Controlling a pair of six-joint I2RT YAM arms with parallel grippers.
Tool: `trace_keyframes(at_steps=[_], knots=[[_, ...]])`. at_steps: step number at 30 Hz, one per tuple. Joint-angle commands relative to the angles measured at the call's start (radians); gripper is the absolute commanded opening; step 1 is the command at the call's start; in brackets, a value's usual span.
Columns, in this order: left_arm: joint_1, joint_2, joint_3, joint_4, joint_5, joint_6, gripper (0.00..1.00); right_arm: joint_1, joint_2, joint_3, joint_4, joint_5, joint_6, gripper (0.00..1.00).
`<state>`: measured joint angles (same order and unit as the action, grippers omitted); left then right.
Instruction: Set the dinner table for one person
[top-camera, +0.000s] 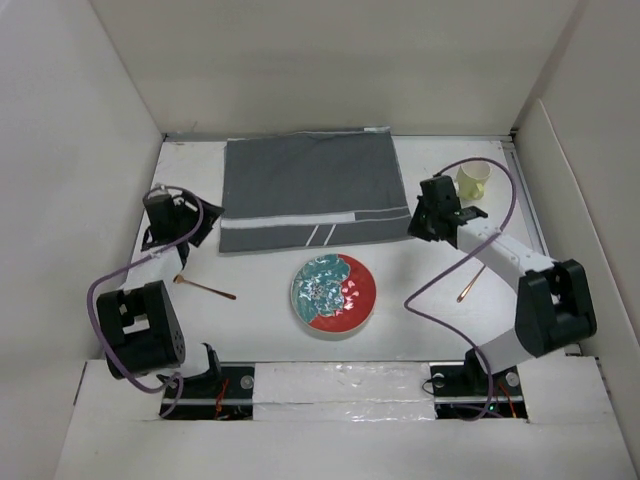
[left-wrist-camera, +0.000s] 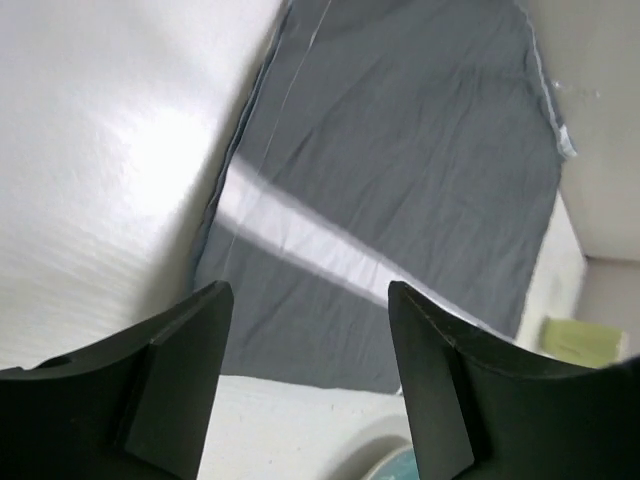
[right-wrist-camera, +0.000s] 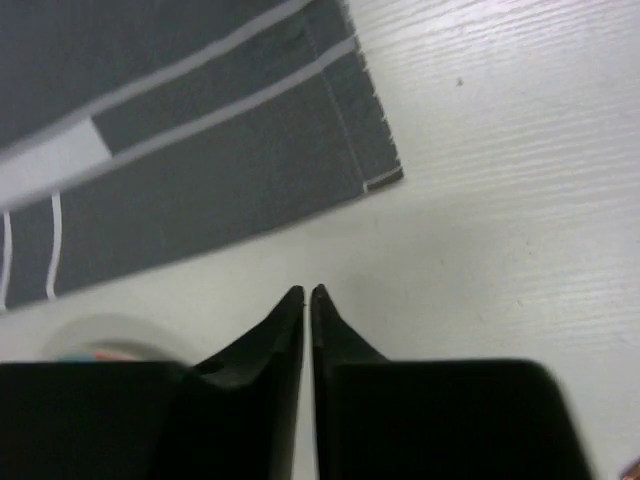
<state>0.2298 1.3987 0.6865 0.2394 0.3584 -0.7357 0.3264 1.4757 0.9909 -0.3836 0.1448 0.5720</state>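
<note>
The white dinner table holds a dark grey striped cloth at the back middle, a round plate in teal and red in front of it, and a pale yellow cup at the back right. A copper utensil lies at the left and another at the right. My left gripper is open and empty at the cloth's left edge; the cloth fills the middle of its wrist view. My right gripper is shut and empty just off the cloth's right front corner.
White walls enclose the table on the left, back and right. Purple cables loop from both arms. The arm bases stand along the near edge.
</note>
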Motion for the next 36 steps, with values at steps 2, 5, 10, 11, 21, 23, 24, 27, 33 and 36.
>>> trace_keyframes(at_steps=[2,5,10,11,21,23,24,27,33,36], knots=[[-0.128,-0.025,0.229,-0.289,-0.229,0.158,0.61,-0.093,0.154,0.081,0.015,-0.063,0.132,0.44],[-0.145,-0.029,0.19,-0.304,-0.272,0.147,0.61,-0.119,0.172,0.065,0.051,-0.091,0.186,0.57],[-0.155,-0.015,0.065,-0.27,-0.225,0.047,0.7,-0.147,0.239,0.08,0.081,-0.137,0.287,0.59],[-0.155,-0.006,0.061,-0.273,-0.22,0.038,0.71,-0.147,0.25,0.083,0.081,-0.137,0.302,0.59],[-0.155,0.085,0.059,-0.321,-0.199,-0.013,0.7,-0.167,0.347,0.186,-0.006,-0.137,0.41,0.41],[-0.155,0.071,0.041,-0.319,-0.226,-0.016,0.69,-0.176,0.365,0.212,-0.034,-0.137,0.419,0.4],[-0.155,0.066,0.038,-0.319,-0.228,-0.016,0.69,-0.176,0.373,0.219,-0.044,-0.137,0.425,0.41],[-0.155,0.08,0.041,-0.308,-0.222,-0.031,0.68,-0.176,0.396,0.252,-0.083,-0.122,0.465,0.41],[-0.155,0.143,0.061,-0.282,-0.22,-0.053,0.57,-0.158,0.442,0.319,-0.17,-0.08,0.512,0.16],[-0.155,0.154,0.053,-0.256,-0.216,-0.057,0.39,-0.158,0.41,0.278,-0.147,-0.071,0.528,0.04]])
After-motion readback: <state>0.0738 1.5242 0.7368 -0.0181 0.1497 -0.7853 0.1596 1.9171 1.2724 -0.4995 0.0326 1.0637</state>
